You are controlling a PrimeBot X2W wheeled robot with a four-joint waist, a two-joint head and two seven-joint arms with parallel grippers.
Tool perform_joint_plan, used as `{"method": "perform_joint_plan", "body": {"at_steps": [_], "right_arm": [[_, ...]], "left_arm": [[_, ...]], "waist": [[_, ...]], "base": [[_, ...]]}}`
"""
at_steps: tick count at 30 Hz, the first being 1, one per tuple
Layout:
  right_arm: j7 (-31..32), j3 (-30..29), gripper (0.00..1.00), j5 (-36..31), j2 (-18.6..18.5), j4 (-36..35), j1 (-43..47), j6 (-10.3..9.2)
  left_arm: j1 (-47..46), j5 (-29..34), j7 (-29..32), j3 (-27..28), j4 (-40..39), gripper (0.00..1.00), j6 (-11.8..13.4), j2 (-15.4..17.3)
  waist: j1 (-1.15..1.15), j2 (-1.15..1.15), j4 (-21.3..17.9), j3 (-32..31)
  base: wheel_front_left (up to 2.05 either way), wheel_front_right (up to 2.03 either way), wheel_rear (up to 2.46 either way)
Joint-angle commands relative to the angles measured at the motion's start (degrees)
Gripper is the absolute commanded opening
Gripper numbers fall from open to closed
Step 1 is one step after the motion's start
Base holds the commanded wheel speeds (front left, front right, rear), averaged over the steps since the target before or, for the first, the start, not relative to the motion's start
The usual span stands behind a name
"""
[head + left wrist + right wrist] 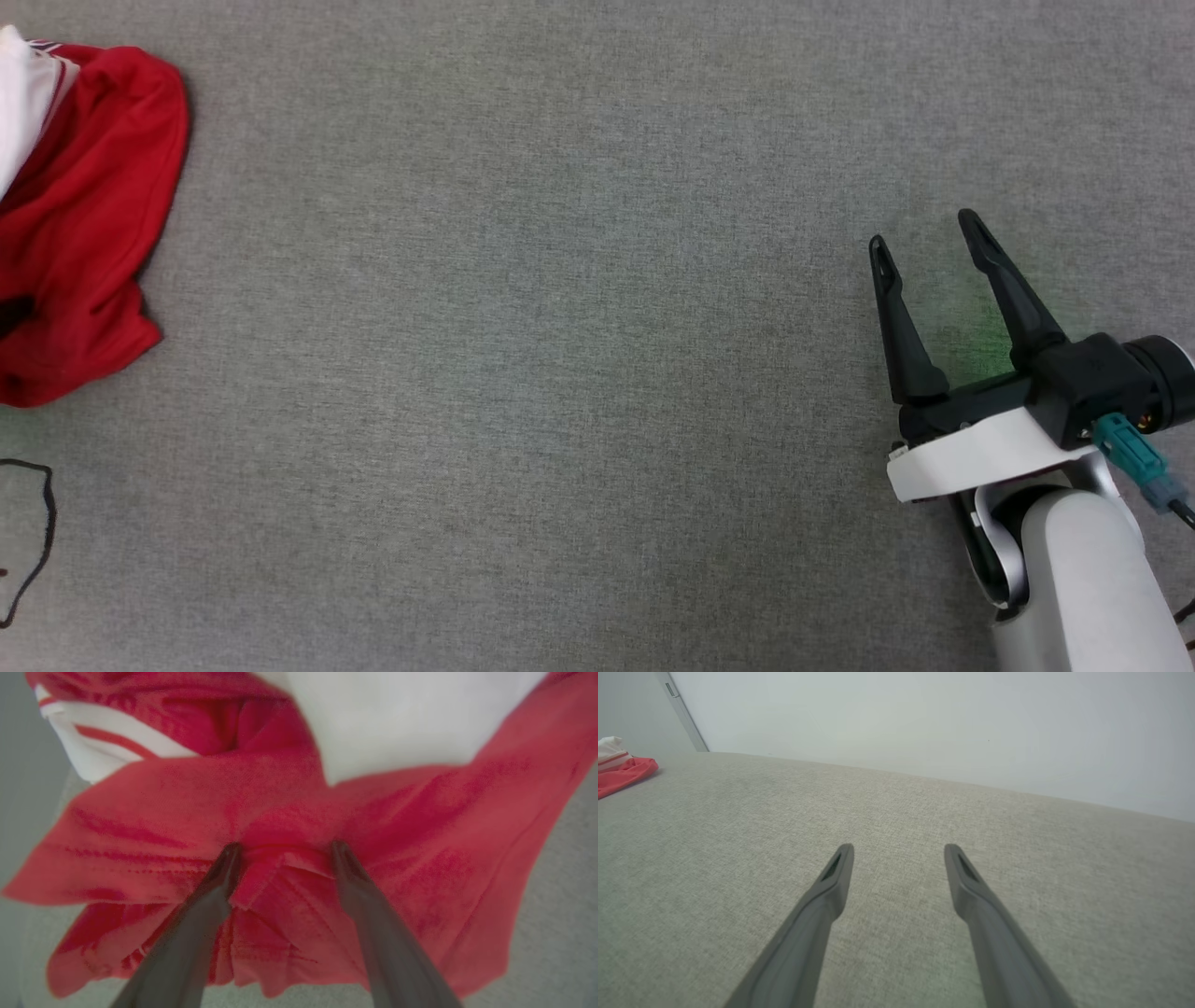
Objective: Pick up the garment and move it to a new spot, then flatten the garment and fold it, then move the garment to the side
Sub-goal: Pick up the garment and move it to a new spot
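Observation:
The garment [84, 205], a red jersey with a white sleeve and striped trim, lies crumpled at the far left of the grey surface in the head view. In the left wrist view the garment [289, 812] is very close, and my left gripper [285, 851] is open, its fingertips pressed into the red cloth with a bunched fold between them. My right gripper [924, 233] is open above bare surface at the lower right, far from the jersey. The right wrist view has the right gripper [899, 851] open and the garment [623, 772] small at the far left.
A grey fabric-covered surface [560, 373] spreads across the head view. A black cable loops into view at the lower left. A pale wall [924, 718] rises behind the surface's far edge in the right wrist view.

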Motion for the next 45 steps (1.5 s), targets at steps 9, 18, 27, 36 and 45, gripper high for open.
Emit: {"method": "perform_joint_plan", "body": {"at_steps": [9,18,27,36,45], "right_arm": [[-0.2,0.3,1.00,0.5,0.0,0.4,-1.7,-0.04],[0.0,0.2,1.00,0.4,0.0,0.7,-1.0,-0.04],[-0.9,-0.5,1.00,2.1,0.0,2.5,0.6,-0.03],[-1.9,-1.3,1.00,4.7,0.0,4.6,3.2,-0.04],[-2.3,-1.8,1.00,6.8,0.0,5.5,6.8,-0.04]], "left_arm": [[3.1,-2.8,1.4,1.2,3.0,0.00,1.2,-3.1],[1.1,-0.6,-4.9,0.5,1.7,0.00,1.1,-1.6],[-2.8,5.8,-19.9,-1.4,0.2,0.00,3.3,-0.2],[-7.5,12.0,-39.2,-4.4,-0.6,0.00,2.5,-0.8],[-12.0,15.8,-47.0,-9.5,0.3,0.00,1.7,-4.1]], "waist": [[-0.01,0.00,-0.1,0.5],[-0.01,0.00,0.6,-0.7],[-0.01,0.00,1.1,-6.5],[-0.01,0.00,0.8,-14.0],[-0.01,0.00,-2.3,-20.8]], "base": [[0.00,0.00,0.00],[0.00,0.00,0.00],[0.00,0.00,0.00],[0.00,0.00,0.00],[0.00,0.00,0.00]]}}
